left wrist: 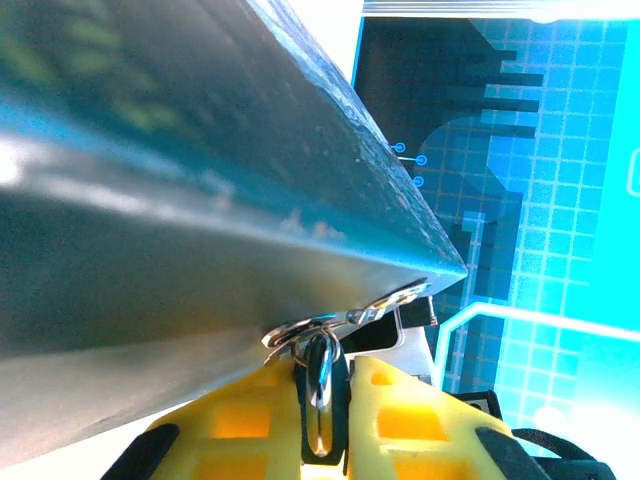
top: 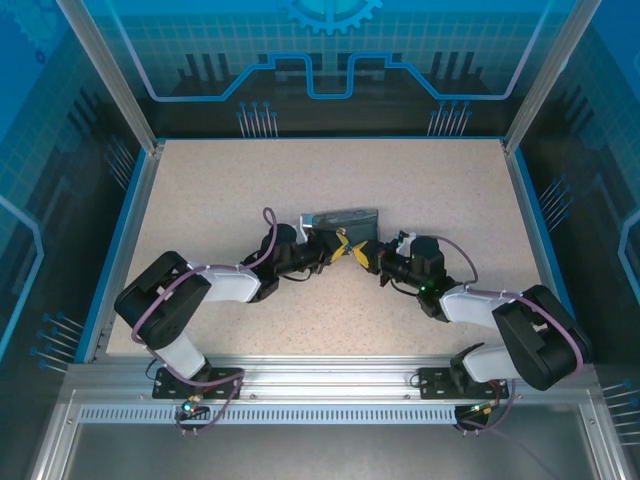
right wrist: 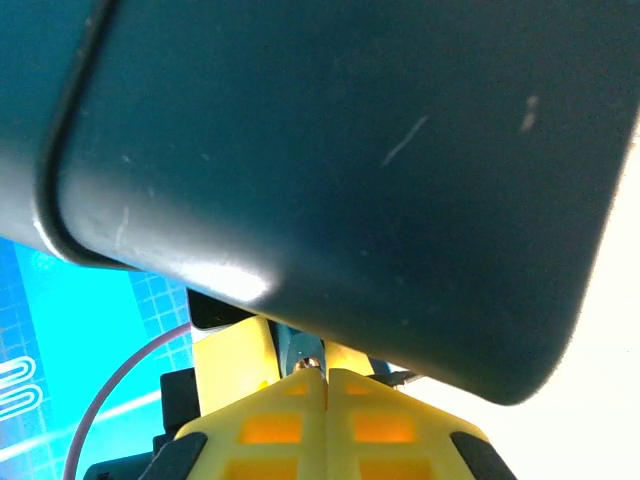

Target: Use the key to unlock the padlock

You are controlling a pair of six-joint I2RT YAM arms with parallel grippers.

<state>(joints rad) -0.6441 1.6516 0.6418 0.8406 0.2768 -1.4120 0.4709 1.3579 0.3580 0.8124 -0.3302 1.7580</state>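
Observation:
The dark-sided box (top: 345, 218) lies mid-table, and both grippers meet at its near side. My left gripper (top: 340, 247) (left wrist: 325, 365) is shut on the padlock (left wrist: 320, 400), a small shiny metal body seen edge-on between the yellow fingers, right under the box (left wrist: 200, 200). Thin metal rings (left wrist: 300, 335) join it to the box's lower edge. My right gripper (top: 362, 255) (right wrist: 325, 375) is shut, fingertips pressed together, with a tiny metal bit, apparently the key (right wrist: 314, 364), pinched at their tip. It points at the padlock from under the box (right wrist: 350, 180).
A yellow finger of the left gripper (right wrist: 235, 355) stands just beyond the right fingertips. Blue rails (top: 130, 230) and glass walls border the speckled table (top: 300, 310). Bare tabletop lies behind and to both sides of the box.

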